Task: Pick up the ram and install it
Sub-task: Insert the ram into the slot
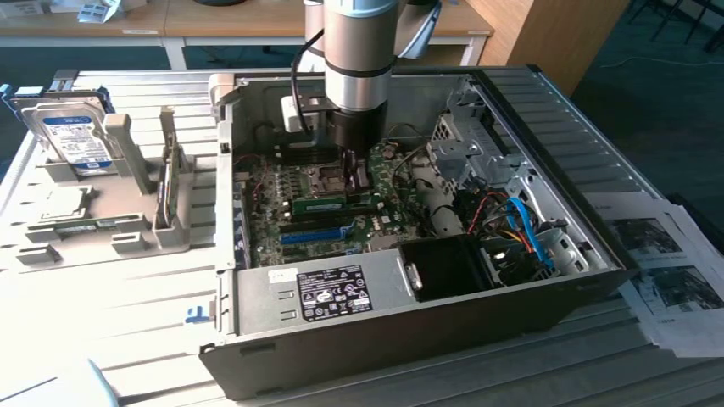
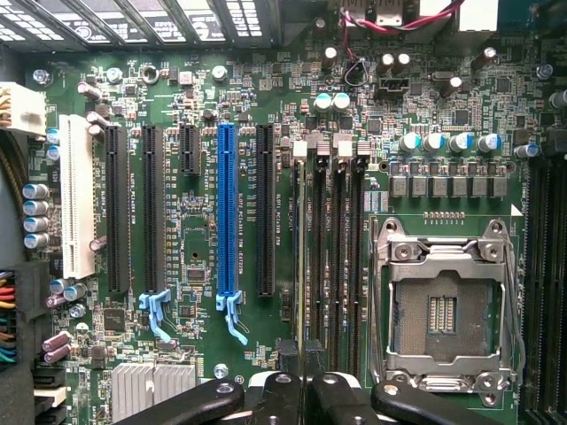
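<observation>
Held: the ram (image 1: 320, 203), pinched in the nearly closed gripper (image 2: 304, 363), memory slots (image 2: 341, 257) directly beneath; seating likely wants stick square to slot, push straight down, even at both ends.

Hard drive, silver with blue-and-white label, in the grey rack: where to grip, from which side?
Grip the silver hard drive with the blue-and-white label by its upper end, pinching across the broad faces, coming from above. It stands on end, slightly tilted, lower end seated in the grey plastic rack, so the top looks the freest part and a lift upward should clear the slot.
</observation>
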Robot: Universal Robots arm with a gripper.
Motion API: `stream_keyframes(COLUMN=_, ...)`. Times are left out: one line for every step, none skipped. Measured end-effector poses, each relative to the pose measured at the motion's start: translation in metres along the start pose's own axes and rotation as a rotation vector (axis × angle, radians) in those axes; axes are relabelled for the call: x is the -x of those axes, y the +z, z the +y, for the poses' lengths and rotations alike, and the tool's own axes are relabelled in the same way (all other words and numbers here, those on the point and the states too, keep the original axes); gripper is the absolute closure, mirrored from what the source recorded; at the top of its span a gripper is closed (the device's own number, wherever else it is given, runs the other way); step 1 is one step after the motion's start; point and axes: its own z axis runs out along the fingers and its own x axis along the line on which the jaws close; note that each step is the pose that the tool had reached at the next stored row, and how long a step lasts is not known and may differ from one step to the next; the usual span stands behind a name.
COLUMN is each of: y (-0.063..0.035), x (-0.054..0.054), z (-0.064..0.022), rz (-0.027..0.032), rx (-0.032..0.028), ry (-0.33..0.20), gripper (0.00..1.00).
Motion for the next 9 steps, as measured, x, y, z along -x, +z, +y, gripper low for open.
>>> stream_keyframes(y=0.0000, x=0.0000, z=0.0000, rz=0.0000, rx=0.0000, ry=0.000, gripper=0.88)
stream_keyframes(y=0.0000, x=0.0000, z=0.0000, rz=0.0000, rx=0.0000, ry=0.000, gripper=0.88)
stream_keyframes(y=0.0000, x=0.0000, z=0.0000, rz=0.0000, rx=0.0000, ry=0.000, gripper=0.88)
stream_keyframes(y=0.0001, x=0.0000, z=0.0000, rz=0.0000, rx=0.0000, ry=0.000, gripper=0.88)
stream_keyframes(y=0.0006, x=0.0001, z=0.0000, rz=-0.0005, rx=-0.0001, ry=0.000, gripper=0.88)
stream_keyframes(y=0.0011, x=0.0001, z=0.0001, rz=-0.0009, rx=-0.0001, ry=0.000, gripper=0.88)
stream_keyframes(y=0.0014, x=0.0001, z=0.0001, rz=-0.0012, rx=0.0000, ry=0.000, gripper=0.88)
stream_keyframes(y=0.0017, x=0.0001, z=0.0002, rz=-0.0016, rx=0.0000, ry=0.000, gripper=0.88)
stream_keyframes(y=0.0019, x=0.0001, z=0.0002, rz=-0.0018, rx=0.0001, ry=0.000, gripper=0.88)
